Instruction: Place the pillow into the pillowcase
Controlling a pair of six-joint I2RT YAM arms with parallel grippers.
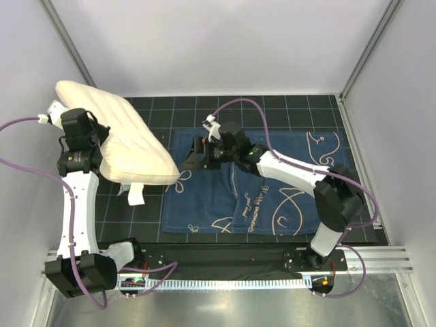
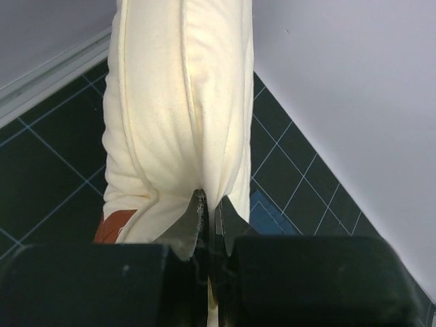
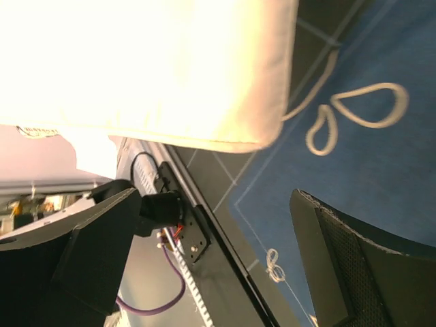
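On the left side of the black, thin-lined grid mat (image 1: 163, 105), the plump, rectangular cream-white soft pillow (image 1: 116, 133) is held up off the surface at a tilt. Its far end lies toward the back-left corner of the white walls (image 1: 225, 41), and its near corner reaches toward the middle of the table. The left gripper (image 2: 208, 208) has its two black fingers pinched tight on a fold at the pillow's edge, so that the fabric puckers into creases just above the fingertips and the rest of the pillow stretches away from the wrist camera. A small white tag (image 1: 136, 194) hangs below the pillow's near edge. The large navy-blue fabric pillowcase (image 1: 204, 201), printed with thin white line drawings and script lettering, lies spread flat on the mat at centre and right. In the top view the pillow's near corner sits just at the pillowcase's left edge. The right arm reaches across the pillowcase from the right, and the right gripper (image 3: 225, 238) hangs above the left part of the pillowcase with its fingers spread wide apart and nothing between them. In its wrist view the pillow's corner is just beyond the fingers, with the blue cloth below.
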